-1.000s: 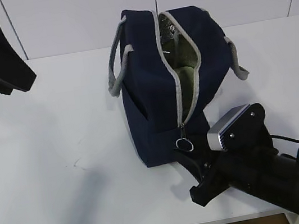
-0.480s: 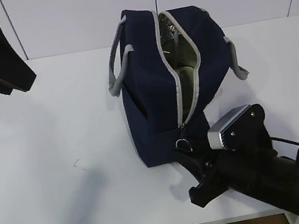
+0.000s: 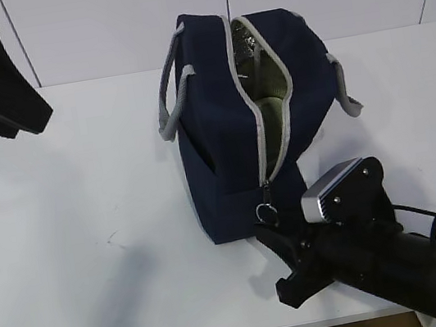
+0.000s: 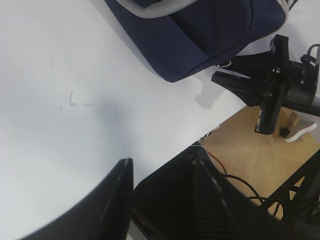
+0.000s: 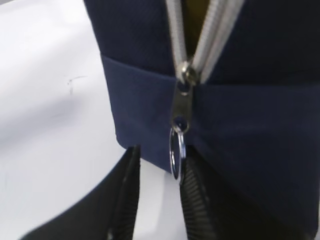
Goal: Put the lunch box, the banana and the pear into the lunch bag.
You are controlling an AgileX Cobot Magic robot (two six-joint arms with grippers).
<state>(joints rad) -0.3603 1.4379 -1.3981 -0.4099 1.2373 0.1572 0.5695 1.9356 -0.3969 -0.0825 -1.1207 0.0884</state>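
lunch bag [image 3: 231, 141] upright, zipper parted, green lid visible inside. right gripper [image 5: 157, 197] at its near end, jaws apart beside ring pull [image 5: 177, 155]. left gripper [image 4: 162, 185] released, far left.

The lunch bag [image 3: 248, 117] stands mid-table [image 3: 88, 234], its zipper gap open on top; bare surface spreads toward nine o'clock, while the right gripper [image 3: 275, 237] crowds its six o'clock end.

The black right gripper [image 3: 276, 241] now sits slightly lower and left, and the silver zipper pull ring [image 3: 266, 212] hangs at about the same height.
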